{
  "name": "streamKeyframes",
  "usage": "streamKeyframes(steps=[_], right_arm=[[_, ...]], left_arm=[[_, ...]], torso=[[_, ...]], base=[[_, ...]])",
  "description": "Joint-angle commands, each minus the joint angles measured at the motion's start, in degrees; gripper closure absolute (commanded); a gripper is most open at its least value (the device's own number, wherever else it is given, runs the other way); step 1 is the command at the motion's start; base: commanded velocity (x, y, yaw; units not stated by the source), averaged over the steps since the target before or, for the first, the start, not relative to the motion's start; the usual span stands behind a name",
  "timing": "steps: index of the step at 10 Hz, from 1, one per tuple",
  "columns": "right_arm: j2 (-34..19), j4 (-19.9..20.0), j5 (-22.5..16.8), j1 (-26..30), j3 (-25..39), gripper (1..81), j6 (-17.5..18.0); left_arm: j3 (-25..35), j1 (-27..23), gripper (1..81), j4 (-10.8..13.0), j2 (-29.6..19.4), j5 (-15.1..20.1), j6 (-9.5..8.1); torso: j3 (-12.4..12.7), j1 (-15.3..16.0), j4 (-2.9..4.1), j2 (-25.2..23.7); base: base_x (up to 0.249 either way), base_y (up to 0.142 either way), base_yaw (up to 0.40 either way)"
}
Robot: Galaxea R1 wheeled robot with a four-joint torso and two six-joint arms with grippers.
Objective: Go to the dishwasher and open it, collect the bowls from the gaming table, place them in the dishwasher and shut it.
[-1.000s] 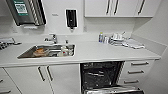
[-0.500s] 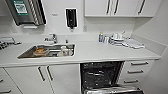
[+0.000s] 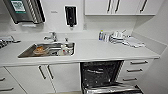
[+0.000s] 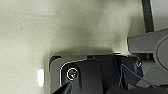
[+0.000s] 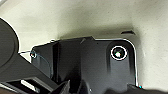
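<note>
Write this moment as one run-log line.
dishwasher: door open, dark inside | sink: items inside | counter: clutter at back right

White countertop (image 3: 100, 51) with steel sink (image 3: 47, 49), white cabinets (image 3: 117, 7) above, drawers (image 3: 136, 70) below, pale wall.

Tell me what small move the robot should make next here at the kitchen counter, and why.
Probably back away and turn to go and fetch the bowls. The dishwasher under the counter already stands open, its dark inside and a rack showing, and no bowls can be made out in it, so the opening step looks done.
</note>
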Motion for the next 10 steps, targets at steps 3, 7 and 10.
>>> streamKeyframes(steps=[3, 7, 10], right_arm=[[3.63, -0.79, -1.30, 0.17, -5.10, 1.0, -0.66], [8.21, -1.14, -1.30, -1.07, -11.51, 1.0, -0.75], [8.91, -1.06, 0.72, -1.95, -13.54, 1.0, -0.57]], left_arm=[[-5.71, 0.85, 1.0, 0.05, 3.15, 4.30, 0.01], [-11.50, 3.13, 1.0, 0.14, 8.69, 3.60, 0.45], [-15.29, 4.45, 1.0, 0.23, 12.39, 3.34, 0.54]], torso=[[7.42, -5.33, 0.00, 8.38], [15.09, -10.25, 0.00, 15.81], [21.03, -14.29, 0.00, 21.93]], base=[[0.000, 0.000, 0.000], [0.000, 0.000, 0.000], [0.000, 0.000, 0.000]])
